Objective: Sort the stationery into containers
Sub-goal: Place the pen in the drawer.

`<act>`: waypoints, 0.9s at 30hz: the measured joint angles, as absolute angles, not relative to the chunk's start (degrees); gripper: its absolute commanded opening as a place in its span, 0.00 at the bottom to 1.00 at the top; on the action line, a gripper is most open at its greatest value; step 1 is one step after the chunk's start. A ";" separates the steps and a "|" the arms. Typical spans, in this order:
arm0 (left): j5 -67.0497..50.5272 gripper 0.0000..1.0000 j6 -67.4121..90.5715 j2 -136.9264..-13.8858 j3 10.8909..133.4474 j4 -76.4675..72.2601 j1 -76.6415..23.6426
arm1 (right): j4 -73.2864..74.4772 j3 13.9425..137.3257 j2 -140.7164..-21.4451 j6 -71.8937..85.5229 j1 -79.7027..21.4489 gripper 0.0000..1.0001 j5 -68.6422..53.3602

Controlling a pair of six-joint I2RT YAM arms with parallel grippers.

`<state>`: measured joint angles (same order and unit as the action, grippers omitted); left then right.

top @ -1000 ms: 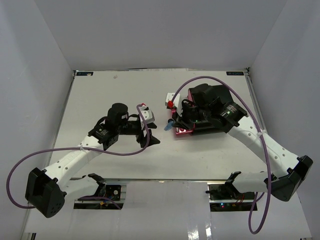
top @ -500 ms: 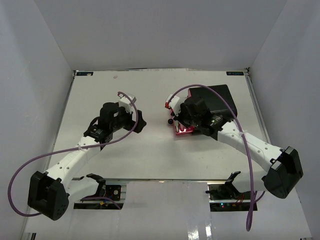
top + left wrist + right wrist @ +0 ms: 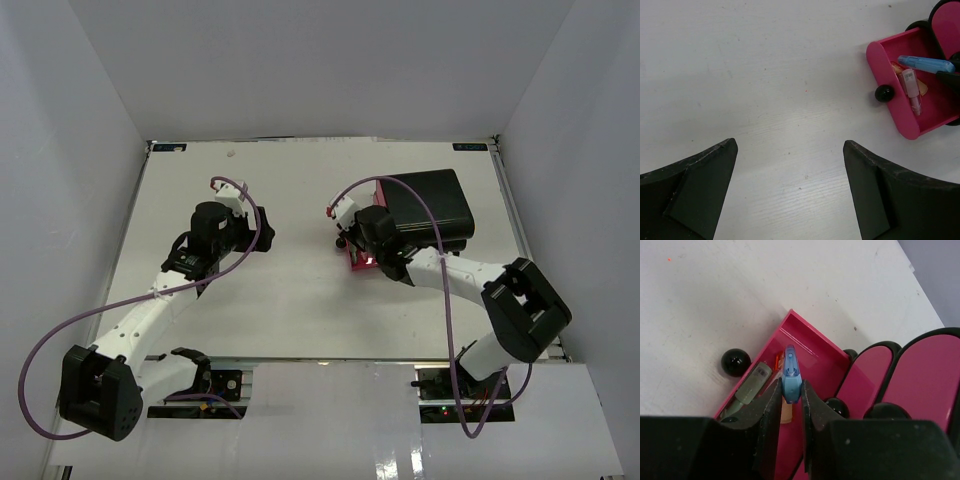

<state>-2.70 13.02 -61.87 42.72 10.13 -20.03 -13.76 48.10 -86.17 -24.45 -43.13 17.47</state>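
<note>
STEP: you are pinching the light-blue pen (image 3: 790, 372) in the closed right gripper (image 3: 791, 392), over the open pink drawer (image 3: 812, 365) | HOW: be lowering it level, alongside the pens (image 3: 752, 385) inside, before releasing | LEFT: left gripper (image 3: 790, 165) gaping, empty

The right gripper (image 3: 791, 392) pinched a light-blue piece (image 3: 790, 371) over the open pink drawer (image 3: 815, 357), where a grey-capped pen (image 3: 753, 385) lay.

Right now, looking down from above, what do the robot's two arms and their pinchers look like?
The left arm and right arm have slim white links joined by chunky black joints, on black bases. A thin purple cable loops loosely along each. The left gripper and right gripper each end in two flat, matte black fingers.
</note>
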 measured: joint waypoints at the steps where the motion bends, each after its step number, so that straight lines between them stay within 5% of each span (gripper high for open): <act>1: -2.55 0.98 13.04 -61.87 42.72 10.13 -20.03 | -15.09 48.10 -87.22 -24.45 -43.07 0.10 17.65; 5: -2.13 0.98 13.15 -61.87 42.72 10.13 -20.03 | -18.28 47.99 -90.00 -24.21 -42.74 0.27 17.85; 10: -2.04 0.98 13.17 -61.87 42.72 10.13 -20.03 | -17.82 46.70 -87.96 -21.78 -42.76 0.60 16.91; 22: -9.34 0.91 14.04 -64.03 42.70 8.19 -20.03 | -4.86 52.18 -68.58 -13.89 -41.15 0.82 12.88; 27: -17.08 0.88 14.98 -70.06 43.16 5.52 -20.03 | 2.04 61.89 -65.78 -7.55 -28.71 0.93 9.80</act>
